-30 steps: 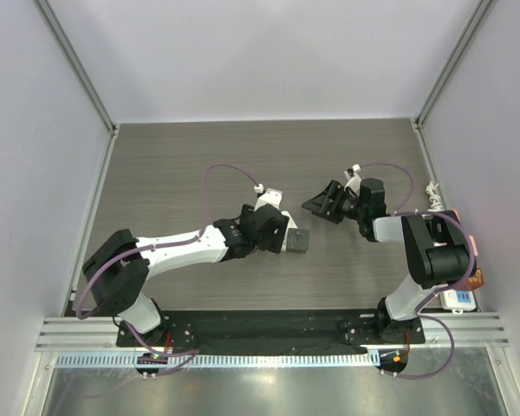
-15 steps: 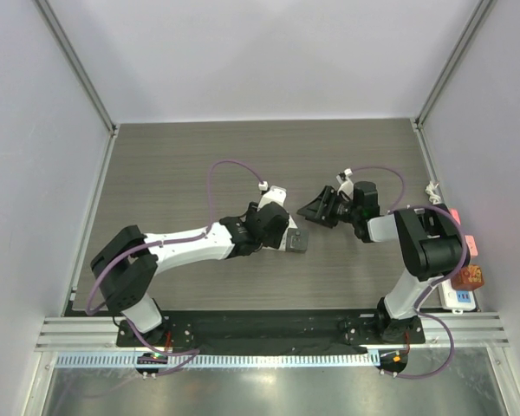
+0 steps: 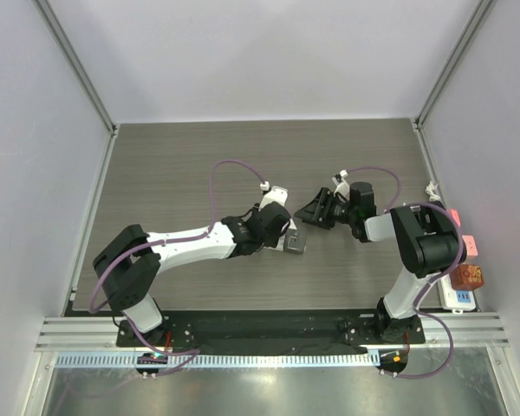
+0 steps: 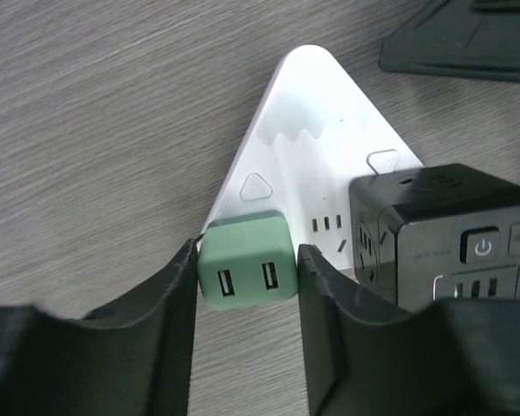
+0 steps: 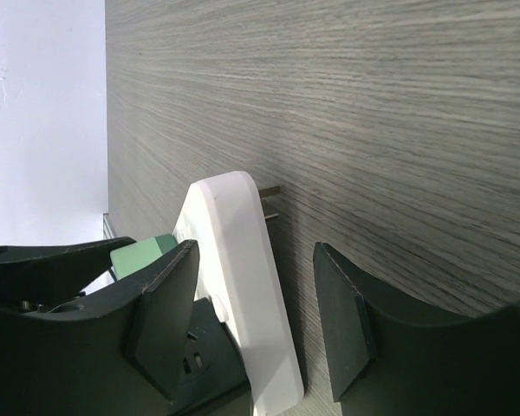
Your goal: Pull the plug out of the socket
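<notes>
A green plug [image 4: 245, 260] with two narrow slots sits in a white triangular socket [image 4: 312, 130] lying on the wooden table. My left gripper [image 4: 247, 254] is shut on the plug, one finger pressed against each side. A black cube adapter [image 4: 442, 234] is plugged in beside it. My right gripper [image 5: 256, 260] is open and is just short of the socket's [image 5: 234, 260] edge, with a gap at the back finger [image 5: 342, 329]. From above, the left gripper [image 3: 282, 232] and the right gripper [image 3: 310, 214] come close together at the socket [image 3: 295, 244].
A white power strip [image 3: 458, 299] with an orange block [image 3: 470, 277] lies at the table's right edge. Purple cables [image 3: 221, 169] arch over both arms. Grey walls [image 3: 35, 173] close in the left, right and back of the table.
The left gripper slid right along the table and its jaws narrowed onto the green plug. The right gripper moved left until its fingers were close beside the socket.
</notes>
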